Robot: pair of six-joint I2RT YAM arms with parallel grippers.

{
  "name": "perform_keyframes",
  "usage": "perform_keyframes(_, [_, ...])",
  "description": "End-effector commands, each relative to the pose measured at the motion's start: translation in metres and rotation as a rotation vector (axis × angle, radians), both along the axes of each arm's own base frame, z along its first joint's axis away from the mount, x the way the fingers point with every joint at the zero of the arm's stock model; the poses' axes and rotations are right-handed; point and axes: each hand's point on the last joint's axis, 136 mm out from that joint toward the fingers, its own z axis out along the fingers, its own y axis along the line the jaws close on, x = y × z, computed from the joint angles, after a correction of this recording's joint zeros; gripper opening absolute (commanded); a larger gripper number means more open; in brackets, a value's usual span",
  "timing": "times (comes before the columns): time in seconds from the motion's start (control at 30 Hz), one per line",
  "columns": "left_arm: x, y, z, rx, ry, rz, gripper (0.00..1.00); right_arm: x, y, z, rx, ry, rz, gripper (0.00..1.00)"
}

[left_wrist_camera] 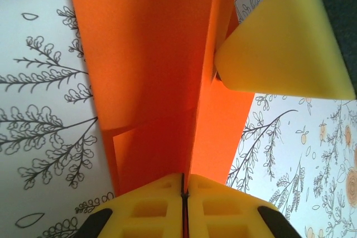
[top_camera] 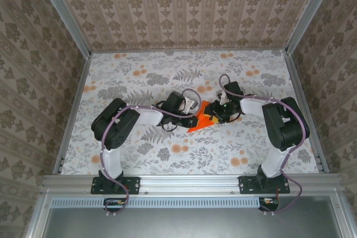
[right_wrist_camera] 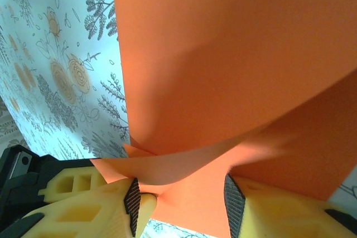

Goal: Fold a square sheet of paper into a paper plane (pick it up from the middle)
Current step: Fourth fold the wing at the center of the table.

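Observation:
The square sheet of paper [top_camera: 203, 121] is bright orange and folded into a rough pointed paper plane shape, lying mid-table between both arms. My left gripper [left_wrist_camera: 184, 181] is shut on its upright centre crease, and the paper [left_wrist_camera: 150, 54] stretches away from the jaws. From above, the left gripper [top_camera: 195, 110] is at the paper's left edge and the right gripper [top_camera: 219, 112] at its right. My right gripper [right_wrist_camera: 183, 203] stands open, its pads [right_wrist_camera: 132, 204] either side of bulging paper flaps [right_wrist_camera: 223, 54]. A yellow right fingertip [left_wrist_camera: 284, 43] touches the fold's far side.
The table wears a white floral cloth [top_camera: 167, 76] with pale orange flower spots. Patterned walls enclose it at the back and sides, with metal rails [top_camera: 72, 115] along the left and right edges. Both arm bases are bolted at the near edge.

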Motion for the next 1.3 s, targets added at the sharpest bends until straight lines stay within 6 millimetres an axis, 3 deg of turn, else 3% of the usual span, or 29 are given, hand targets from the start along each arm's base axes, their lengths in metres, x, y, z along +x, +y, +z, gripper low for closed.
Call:
perform_keyframes(0.0, [0.0, 0.001, -0.002, -0.011, 0.032, 0.009, 0.09, 0.005, 0.001, -0.005, -0.028, -0.002, 0.004, 0.47])
perform_keyframes(0.17, [0.002, 0.002, 0.004, -0.025, 0.029, 0.017, 0.13, -0.002, -0.006, -0.02, -0.093, 0.051, -0.001, 0.48])
perform_keyframes(0.33, [0.005, 0.002, 0.02, -0.053, 0.011, 0.031, 0.24, -0.013, -0.014, -0.032, -0.174, 0.099, 0.01, 0.5])
perform_keyframes(0.6, [0.017, 0.016, 0.037, -0.069, 0.009, 0.101, 0.35, -0.026, -0.028, -0.046, -0.275, 0.159, 0.018, 0.56])
perform_keyframes(0.97, [0.013, 0.0, 0.055, -0.183, 0.001, 0.068, 0.24, -0.036, -0.041, -0.059, -0.382, 0.237, 0.016, 0.59])
perform_keyframes(1.27, [0.008, -0.005, 0.047, -0.172, 0.016, 0.049, 0.2, -0.045, -0.05, -0.07, -0.438, 0.311, -0.002, 0.6])
